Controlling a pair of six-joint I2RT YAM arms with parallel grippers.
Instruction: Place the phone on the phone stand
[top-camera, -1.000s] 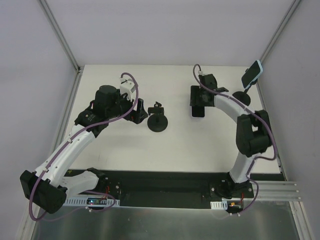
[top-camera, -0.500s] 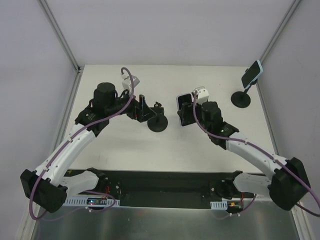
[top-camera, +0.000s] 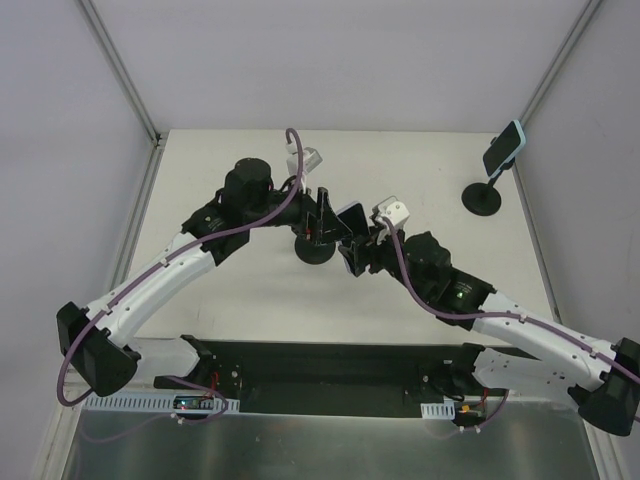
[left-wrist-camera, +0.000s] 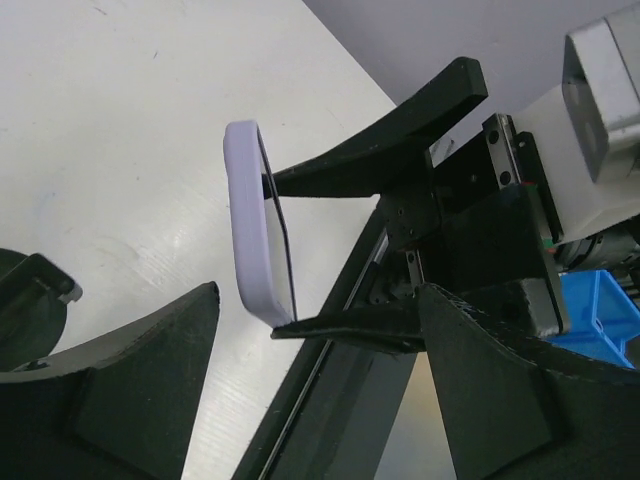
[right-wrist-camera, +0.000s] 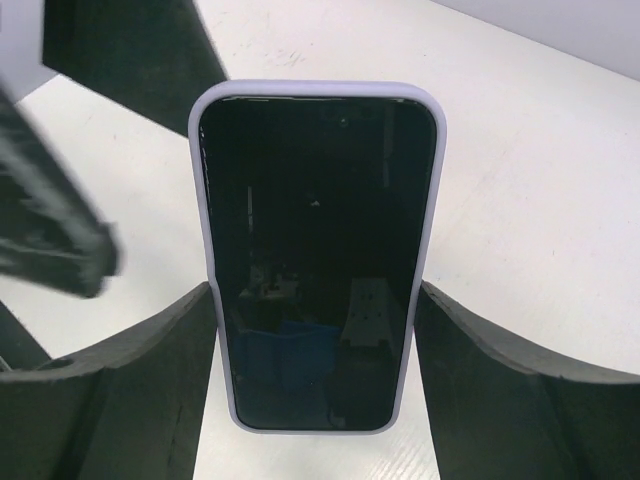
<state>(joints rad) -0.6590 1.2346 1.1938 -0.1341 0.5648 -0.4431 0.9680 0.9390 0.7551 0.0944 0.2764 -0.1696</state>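
My right gripper (right-wrist-camera: 312, 300) is shut on a phone in a lavender case (right-wrist-camera: 315, 250), holding its lower half by the two long edges, above the table. In the top view the phone (top-camera: 351, 214) is at the table's middle, just right of the empty black phone stand (top-camera: 313, 250). My left gripper (top-camera: 322, 218) is open and empty above that stand, close to the phone. In the left wrist view the phone (left-wrist-camera: 255, 235) shows edge-on between the right gripper's black fingers (left-wrist-camera: 370, 165), and the stand's clip (left-wrist-camera: 35, 292) is at the left edge.
A second black stand (top-camera: 482, 197) at the back right of the table carries a phone in a teal case (top-camera: 505, 148). The two arms are close together over the table's middle. A metal frame post runs along each side.
My right arm rose and moved left over the table's middle, carrying the phone. My left gripper moved right, over the stand and towards the phone.
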